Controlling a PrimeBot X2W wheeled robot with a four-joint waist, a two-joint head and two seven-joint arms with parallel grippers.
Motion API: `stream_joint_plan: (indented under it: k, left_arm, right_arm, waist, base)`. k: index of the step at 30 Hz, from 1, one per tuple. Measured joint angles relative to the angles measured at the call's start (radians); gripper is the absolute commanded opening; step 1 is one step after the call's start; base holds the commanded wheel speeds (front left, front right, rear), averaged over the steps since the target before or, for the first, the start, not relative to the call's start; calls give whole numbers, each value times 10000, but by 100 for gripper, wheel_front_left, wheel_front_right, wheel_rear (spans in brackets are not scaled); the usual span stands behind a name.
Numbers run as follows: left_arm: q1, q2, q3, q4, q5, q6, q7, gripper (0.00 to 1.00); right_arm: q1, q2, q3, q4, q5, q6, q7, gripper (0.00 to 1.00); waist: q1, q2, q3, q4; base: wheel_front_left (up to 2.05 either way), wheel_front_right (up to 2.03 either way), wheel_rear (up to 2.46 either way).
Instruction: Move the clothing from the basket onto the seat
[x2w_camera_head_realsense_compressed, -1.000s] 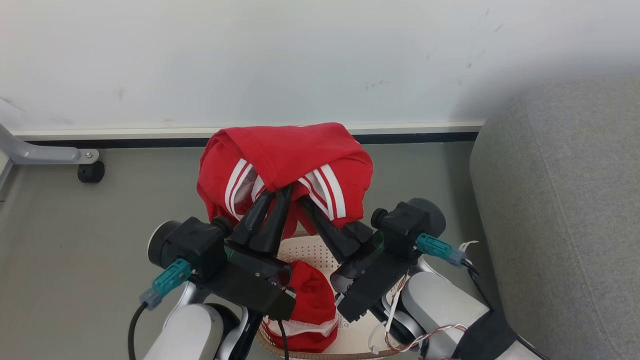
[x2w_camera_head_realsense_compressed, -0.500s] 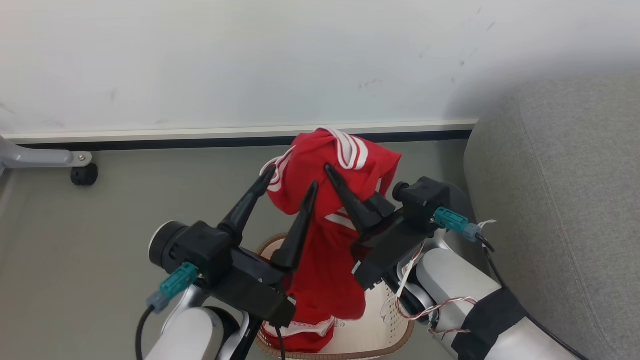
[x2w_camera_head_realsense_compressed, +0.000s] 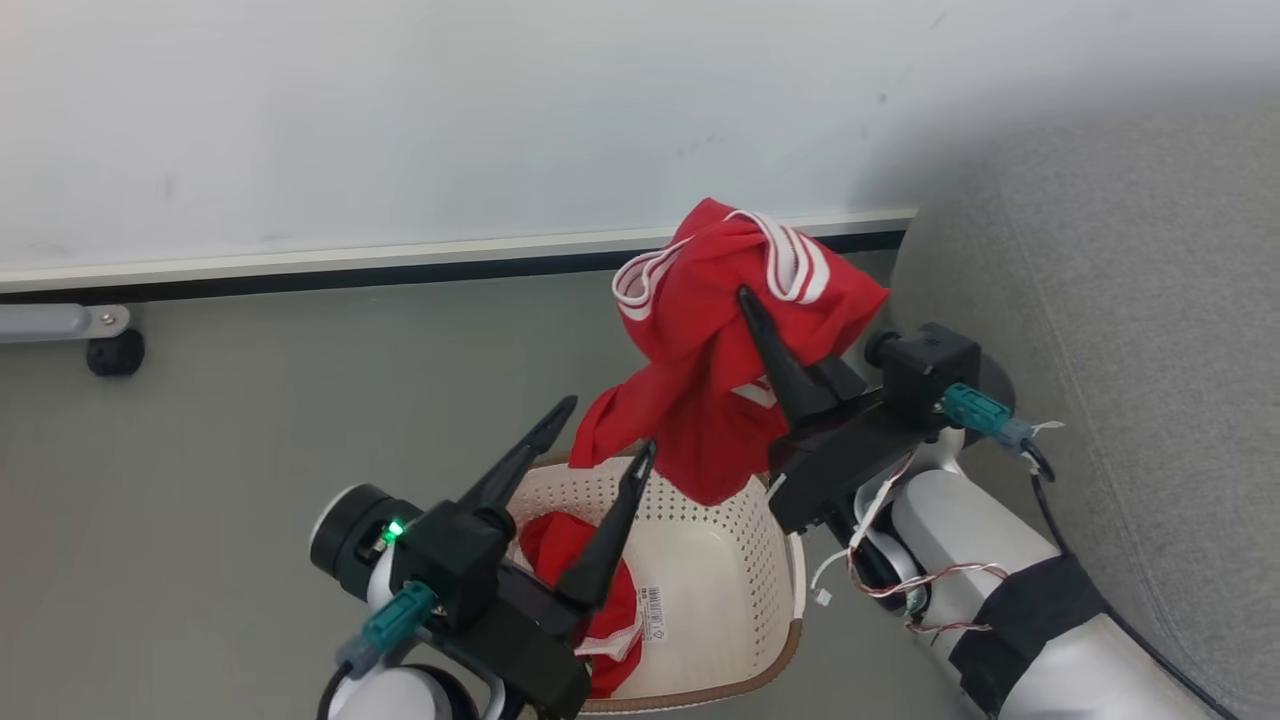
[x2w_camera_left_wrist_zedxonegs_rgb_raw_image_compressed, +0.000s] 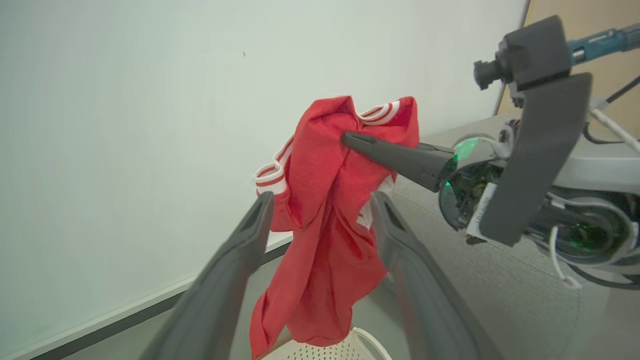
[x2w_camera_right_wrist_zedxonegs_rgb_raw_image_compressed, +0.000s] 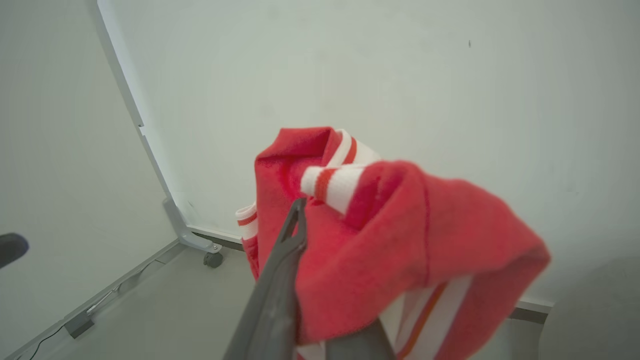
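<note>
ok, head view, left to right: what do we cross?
caster wheel → left gripper, open → red garment hanging from the shut right gripper → grey sofa. Basket left out: it overlaps the left gripper.

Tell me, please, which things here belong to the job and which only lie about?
Job: held garment, second garment, basket, sofa, right gripper, left gripper.
Lying about: castor, metal leg.
</note>
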Motion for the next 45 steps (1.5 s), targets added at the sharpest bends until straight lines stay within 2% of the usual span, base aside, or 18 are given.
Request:
stream_joint_plan:
  k: [13, 29, 39, 45]
  left_arm:
    - [340, 297, -374, -247, 330, -38, 192, 100]
    - [350, 598, -481, -849, 477, -111, 499, 100]
    - [349, 865, -518, -1110, 541, -198, 796, 100]
    - [348, 953, -543, -1154, 639, -198, 926, 100]
  right_arm:
    - [136, -309, -537, 71, 59, -328, -6, 0]
    - [639, -539, -1267, -456, 61, -683, -15, 0]
    - [739, -566, -1770, -744, 59, -780, -15, 0]
    - [797, -593, -2073, -857, 59, -830, -17, 0]
  waist:
    - [0, 0, 237, -1064]
    - [0, 0, 668, -3046]
    - [0, 0, 1030, -4206]
    - [-1, 0, 1198, -4638]
  base:
    - [0, 0, 0]
    - [0, 0, 0]
    - [0, 0, 0]
    - [0, 0, 0]
